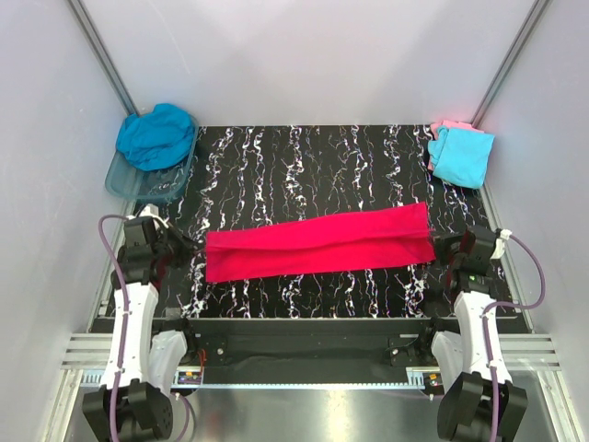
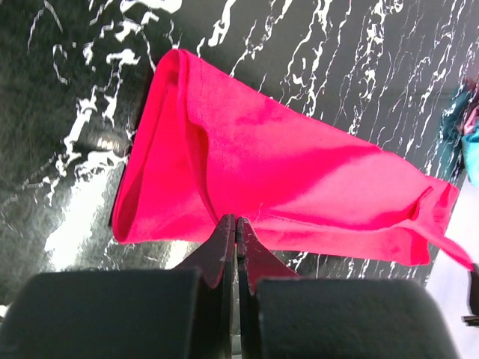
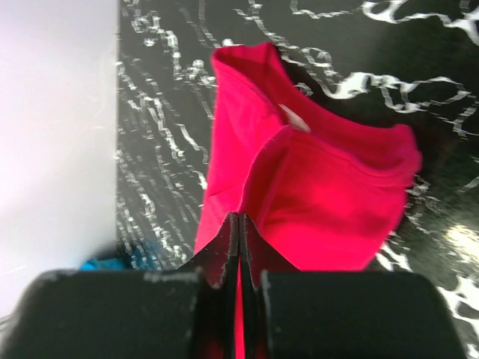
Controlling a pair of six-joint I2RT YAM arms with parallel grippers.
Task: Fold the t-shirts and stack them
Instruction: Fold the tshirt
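Observation:
The bright pink-red t-shirt (image 1: pixel 317 244) is folded into a long narrow band and stretched across the dark marbled table between my two grippers. My left gripper (image 1: pixel 195 249) (image 2: pixel 236 219) is shut, its tips pinching the near edge of the shirt's (image 2: pixel 284 172) left end. At the right end, my right gripper (image 1: pixel 440 247) (image 3: pixel 239 217) is shut on the shirt (image 3: pixel 329 194), with red cloth showing between its fingers. A teal-blue t-shirt (image 1: pixel 156 136) lies bunched at the back left. A light cyan t-shirt (image 1: pixel 460 155) lies folded on a pale pink one (image 1: pixel 448 125) at the back right.
The teal-blue shirt rests in a clear bluish plastic tub (image 1: pixel 138 184) at the table's back left corner. White walls enclose the table (image 1: pixel 304 161) on the left, right and back. A metal rail runs along the near edge by the arm bases.

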